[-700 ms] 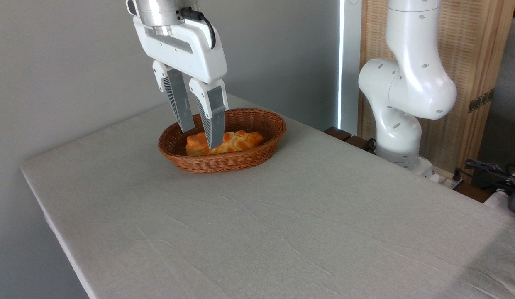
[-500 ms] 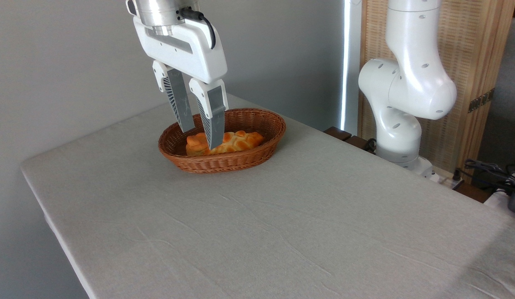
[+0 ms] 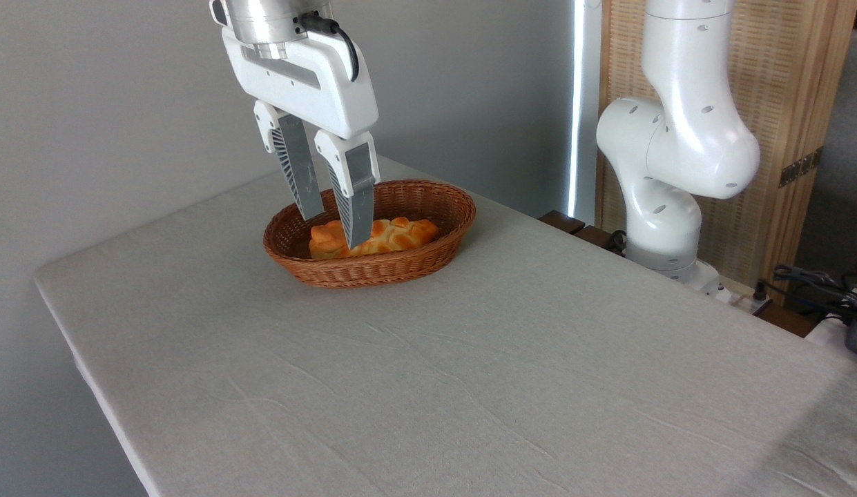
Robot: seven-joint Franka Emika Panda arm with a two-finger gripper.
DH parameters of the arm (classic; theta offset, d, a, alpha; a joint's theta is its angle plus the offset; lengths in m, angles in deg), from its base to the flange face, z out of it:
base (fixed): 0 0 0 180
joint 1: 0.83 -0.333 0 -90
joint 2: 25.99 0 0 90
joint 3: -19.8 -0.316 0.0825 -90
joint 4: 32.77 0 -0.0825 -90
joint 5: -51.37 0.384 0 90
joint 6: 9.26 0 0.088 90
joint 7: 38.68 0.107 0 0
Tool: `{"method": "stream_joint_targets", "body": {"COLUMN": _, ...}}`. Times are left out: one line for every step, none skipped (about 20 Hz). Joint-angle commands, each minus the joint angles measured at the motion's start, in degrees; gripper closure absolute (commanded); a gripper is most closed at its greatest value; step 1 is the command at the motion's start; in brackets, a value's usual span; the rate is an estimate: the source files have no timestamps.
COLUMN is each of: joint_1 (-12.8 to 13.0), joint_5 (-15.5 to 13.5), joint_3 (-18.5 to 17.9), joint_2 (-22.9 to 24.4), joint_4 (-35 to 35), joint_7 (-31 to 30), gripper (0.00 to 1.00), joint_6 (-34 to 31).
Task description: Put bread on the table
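A long braided golden-orange bread (image 3: 393, 236) lies inside an oval brown wicker basket (image 3: 428, 199) at the far side of the table (image 3: 428, 373), which is covered in a wrinkled light grey-beige cloth. My gripper (image 3: 333, 230) hangs over the basket's left half with its two fingers apart and nothing between them. The nearer finger (image 3: 352, 200) stands in front of the loaf's left part and hides some of it. A smaller rounded orange bun (image 3: 323, 238) shows at the loaf's left end.
The white arm base (image 3: 666, 207) stands beyond the table's right far edge, before a wooden screen (image 3: 780, 103). Cables and a plug strip (image 3: 815, 286) lie at the far right. A grey wall is behind the basket.
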Motion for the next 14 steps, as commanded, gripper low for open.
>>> {"method": "stream_joint_targets", "body": {"joint_1": 0.01, "joint_5": -0.13, "joint_3": -0.03, "joint_2": 0.55, "joint_4": -0.58, "joint_7": 1.14, "gripper": 0.0, "joint_6": 0.72}}
{"method": "stream_joint_targets", "body": {"joint_1": 0.02, "joint_5": -0.22, "joint_3": 0.93, "joint_2": 0.55, "joint_4": -0.84, "joint_7": 1.05, "gripper": 0.0, "joint_6": 0.72}}
{"method": "stream_joint_targets", "body": {"joint_1": 0.02, "joint_5": -0.13, "joint_3": 1.64, "joint_2": 0.72, "joint_4": -1.63, "joint_7": 1.05, "gripper": 0.0, "joint_6": 0.72}}
{"method": "stream_joint_targets", "body": {"joint_1": 0.1, "joint_5": -0.13, "joint_3": 1.82, "joint_2": 0.9, "joint_4": -2.33, "joint_7": 1.05, "gripper": 0.0, "joint_6": 0.72}}
{"method": "stream_joint_targets", "body": {"joint_1": 0.28, "joint_5": -0.13, "joint_3": 1.82, "joint_2": 1.42, "joint_4": -2.86, "joint_7": 1.05, "gripper": 0.0, "joint_6": 0.72}}
{"method": "stream_joint_targets", "body": {"joint_1": 0.45, "joint_5": -0.22, "joint_3": 1.82, "joint_2": 2.3, "joint_4": -3.74, "joint_7": 0.79, "gripper": 0.0, "joint_6": 0.81}}
{"method": "stream_joint_targets", "body": {"joint_1": 0.89, "joint_5": -0.22, "joint_3": 1.82, "joint_2": 3.52, "joint_4": -5.4, "joint_7": 0.7, "gripper": 0.0, "joint_6": 0.81}}
{"method": "stream_joint_targets", "body": {"joint_1": 1.42, "joint_5": -0.22, "joint_3": 1.82, "joint_2": 4.93, "joint_4": -7.42, "joint_7": 0.78, "gripper": 0.0, "joint_6": 0.98}}
{"method": "stream_joint_targets", "body": {"joint_1": 1.86, "joint_5": -0.22, "joint_3": 1.91, "joint_2": 5.73, "joint_4": -8.66, "joint_7": 0.79, "gripper": 0.0, "joint_6": 1.25}}
{"method": "stream_joint_targets", "body": {"joint_1": 1.6, "joint_5": -0.22, "joint_3": 2.95, "joint_2": 6.34, "joint_4": -9.19, "joint_7": 0.61, "gripper": 0.0, "joint_6": 1.25}}
{"method": "stream_joint_targets", "body": {"joint_1": 0.9, "joint_5": -0.22, "joint_3": 4.62, "joint_2": 7.13, "joint_4": -9.72, "joint_7": 0.61, "gripper": 0.0, "joint_6": 1.25}}
{"method": "stream_joint_targets", "body": {"joint_1": -0.24, "joint_5": -0.31, "joint_3": 5.85, "joint_2": 8.1, "joint_4": -10.42, "joint_7": 0.61, "gripper": 0.0, "joint_6": 1.25}}
{"method": "stream_joint_targets", "body": {"joint_1": -0.77, "joint_5": -1.0, "joint_3": 7.17, "joint_2": 9.06, "joint_4": -11.3, "joint_7": 0.7, "gripper": 0.0, "joint_6": 1.25}}
{"method": "stream_joint_targets", "body": {"joint_1": -0.78, "joint_5": -1.71, "joint_3": 7.79, "joint_2": 9.94, "joint_4": -12.35, "joint_7": 0.7, "gripper": 0.0, "joint_6": 1.42}}
